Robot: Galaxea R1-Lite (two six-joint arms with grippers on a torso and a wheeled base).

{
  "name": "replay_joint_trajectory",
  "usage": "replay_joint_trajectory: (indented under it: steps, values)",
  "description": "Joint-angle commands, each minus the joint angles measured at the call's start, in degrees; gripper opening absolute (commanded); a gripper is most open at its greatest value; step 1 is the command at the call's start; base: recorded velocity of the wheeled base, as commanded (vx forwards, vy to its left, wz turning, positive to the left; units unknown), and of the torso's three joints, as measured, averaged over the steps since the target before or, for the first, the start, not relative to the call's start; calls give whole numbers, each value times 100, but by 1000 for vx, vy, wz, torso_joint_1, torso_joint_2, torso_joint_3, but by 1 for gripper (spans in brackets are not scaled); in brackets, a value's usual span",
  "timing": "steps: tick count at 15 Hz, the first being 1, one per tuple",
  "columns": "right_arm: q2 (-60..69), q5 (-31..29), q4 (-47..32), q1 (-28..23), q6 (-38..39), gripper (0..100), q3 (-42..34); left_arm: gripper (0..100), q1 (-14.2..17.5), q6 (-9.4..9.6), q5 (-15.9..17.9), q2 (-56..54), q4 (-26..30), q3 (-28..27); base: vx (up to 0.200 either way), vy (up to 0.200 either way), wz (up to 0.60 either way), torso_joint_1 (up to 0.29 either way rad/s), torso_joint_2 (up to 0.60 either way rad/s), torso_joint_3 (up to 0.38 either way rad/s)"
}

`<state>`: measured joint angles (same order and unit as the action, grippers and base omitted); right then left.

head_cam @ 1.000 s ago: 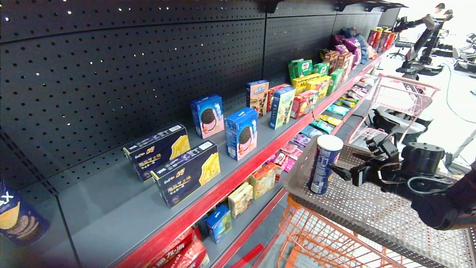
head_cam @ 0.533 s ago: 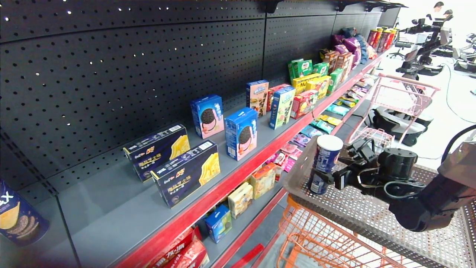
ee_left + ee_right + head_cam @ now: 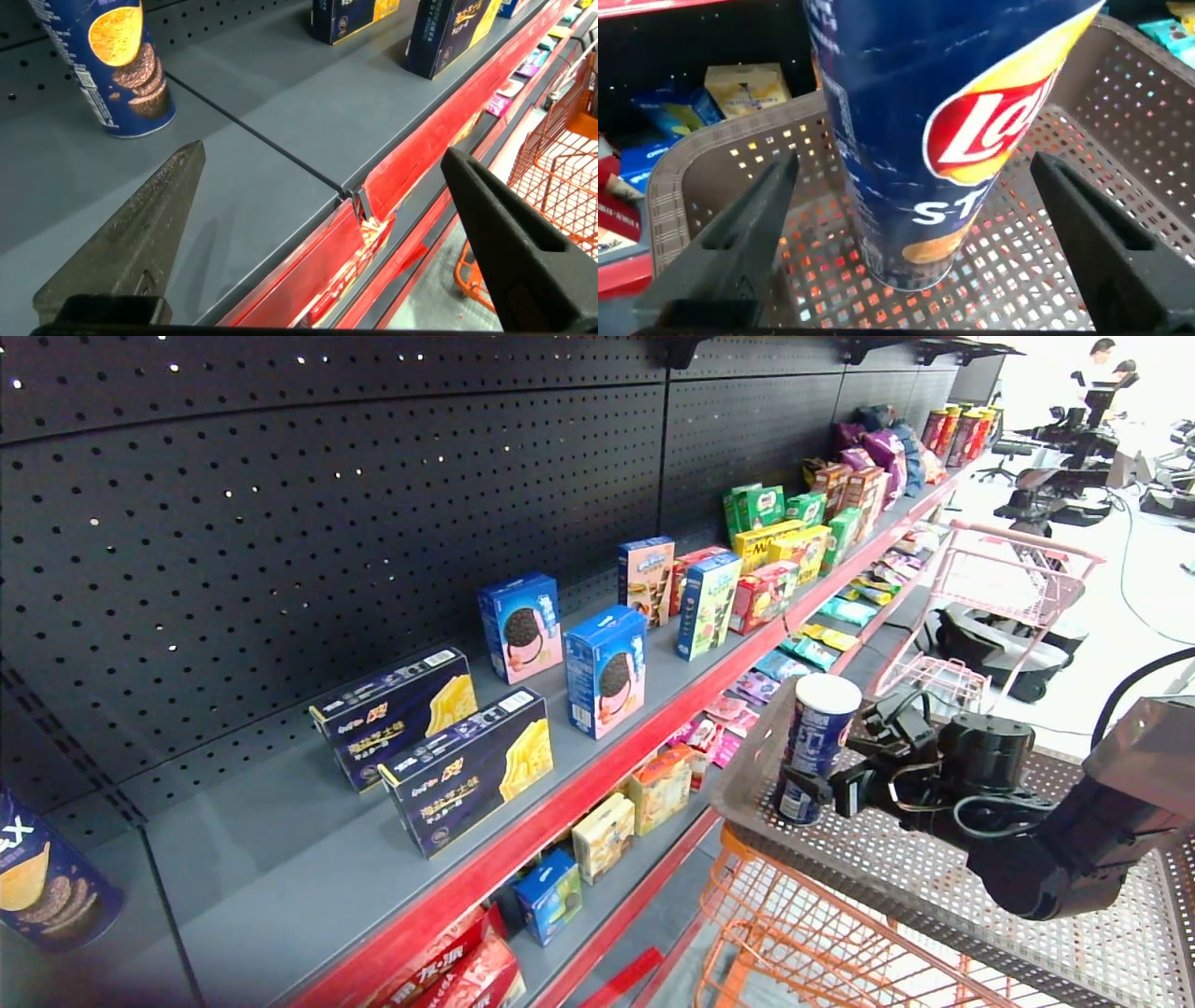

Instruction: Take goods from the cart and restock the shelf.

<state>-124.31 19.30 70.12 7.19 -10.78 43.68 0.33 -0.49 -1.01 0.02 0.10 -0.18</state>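
Standing upright in the brown tray point(image 3: 738, 763) atop the orange cart point(image 3: 775, 917): blue chip canister point(image 3: 814, 747), ungripped. Flanked by the right gripper point(image 3: 924, 233), jaws spread to either side, clear of its wall. Grasp step in hand; next, probably closing on the mid-body, lifting straight, carrying to the grey shelf point(image 3: 280, 840). Left gripper point(image 3: 324, 161) spread above that shelf, empty.

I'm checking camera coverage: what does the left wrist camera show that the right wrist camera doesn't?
Only the left wrist view: the left gripper, open above the grey shelf, where a blue can and dark boxes stand. Only the right wrist view: the right gripper, open around a second can standing in the brown basket. Both: red shelf edging.
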Motion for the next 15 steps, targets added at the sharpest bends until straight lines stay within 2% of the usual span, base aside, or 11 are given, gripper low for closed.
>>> replay_joint_trajectory:
  steps: [1,10,13,14,15]
  values:
    - [-41,57,2,-16,-3,100,106,100,2,-4,5,-2,-1,1,0,0,0,0,0,0]
    - [-551,232,-16,-25,-3,100,783,100,2,-4,5,-2,-1,1,0,0,0,0,0,0]
    - [-683,654,-16,-69,-3,100,1037,100,2,-4,-4,-2,-1,1,0,0,0,0,0,0]
    - [-691,725,-25,-78,-12,0,1090,100,2,-4,-4,-2,-1,1,0,0,0,0,0,0]
    - [-744,725,-34,-86,-12,0,1152,100,2,-4,-4,-2,-1,1,0,0,0,0,0,0]
